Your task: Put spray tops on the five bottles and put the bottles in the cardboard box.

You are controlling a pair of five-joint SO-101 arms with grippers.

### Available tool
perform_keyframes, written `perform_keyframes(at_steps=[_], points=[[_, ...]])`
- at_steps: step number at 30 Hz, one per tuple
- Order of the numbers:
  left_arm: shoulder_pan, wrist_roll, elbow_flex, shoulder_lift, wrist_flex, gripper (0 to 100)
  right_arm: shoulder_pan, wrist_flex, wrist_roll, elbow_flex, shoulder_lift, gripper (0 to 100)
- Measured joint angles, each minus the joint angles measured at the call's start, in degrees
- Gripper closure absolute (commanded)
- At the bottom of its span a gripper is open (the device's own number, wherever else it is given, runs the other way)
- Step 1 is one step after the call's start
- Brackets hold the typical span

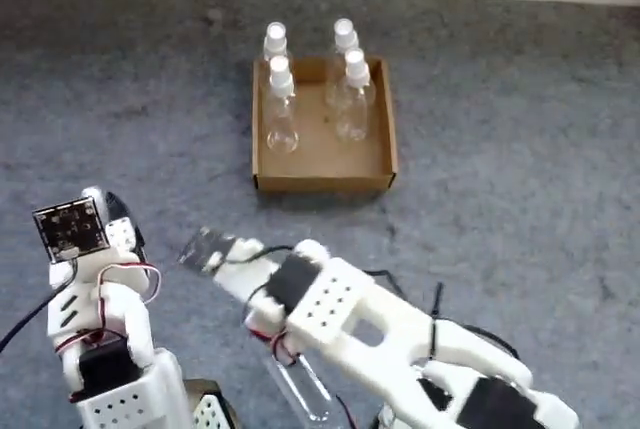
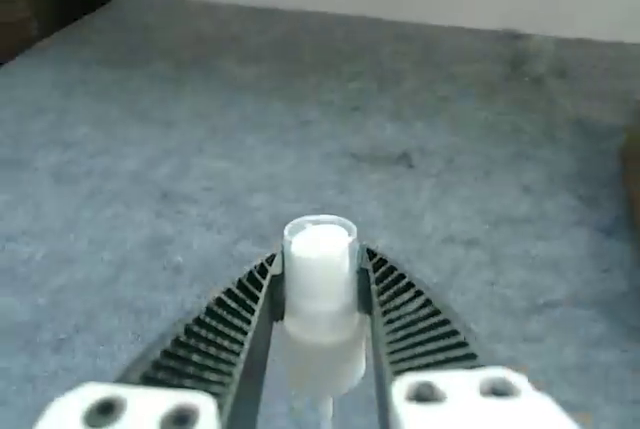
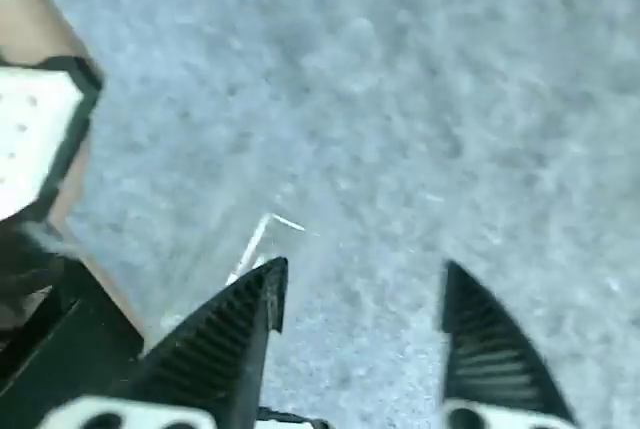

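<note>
A white spray top (image 2: 320,294) stands upright between the black fingers of my left gripper (image 2: 321,257), which is shut on it above the carpet at the near left (image 1: 95,197). A clear bottle without a top (image 1: 300,387) lies on the carpet under my right arm (image 1: 340,314). My right gripper (image 3: 362,274) is open over the carpet, with the faint clear bottle (image 3: 235,259) beside one finger. The cardboard box (image 1: 322,184) sits at the far middle. Several bottles with white spray tops (image 1: 281,99) stand upright in it.
Grey carpet (image 1: 520,169) covers the whole table, with free room to the right and left of the box. The two arms stand close together at the near edge. Black cables (image 1: 435,299) trail by the right arm.
</note>
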Motion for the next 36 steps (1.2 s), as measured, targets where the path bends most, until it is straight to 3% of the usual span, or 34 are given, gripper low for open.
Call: perform_keyframes(at_steps=[4,11,20,28,32,36], points=[[-0.44,0.00,2.90,0.00,-0.62,100,-3.78,0.00,-0.44,-0.70,4.04,69.7],[-0.44,0.00,3.60,-0.09,-0.97,100,-4.57,-6.86,-4.48,-0.70,8.18,69.7],[-0.44,0.00,4.66,-0.09,-1.05,100,-3.87,-7.38,-6.68,-0.70,16.44,73.8],[-0.44,0.00,5.01,-0.09,-1.05,100,6.95,-1.41,-6.68,-0.79,13.80,81.0],[-0.44,0.00,5.10,-0.09,-1.05,100,16.35,-0.26,-6.07,0.44,12.31,81.0],[-0.44,0.00,5.10,-0.09,-1.05,100,28.13,-0.18,1.14,2.46,11.96,81.0]])
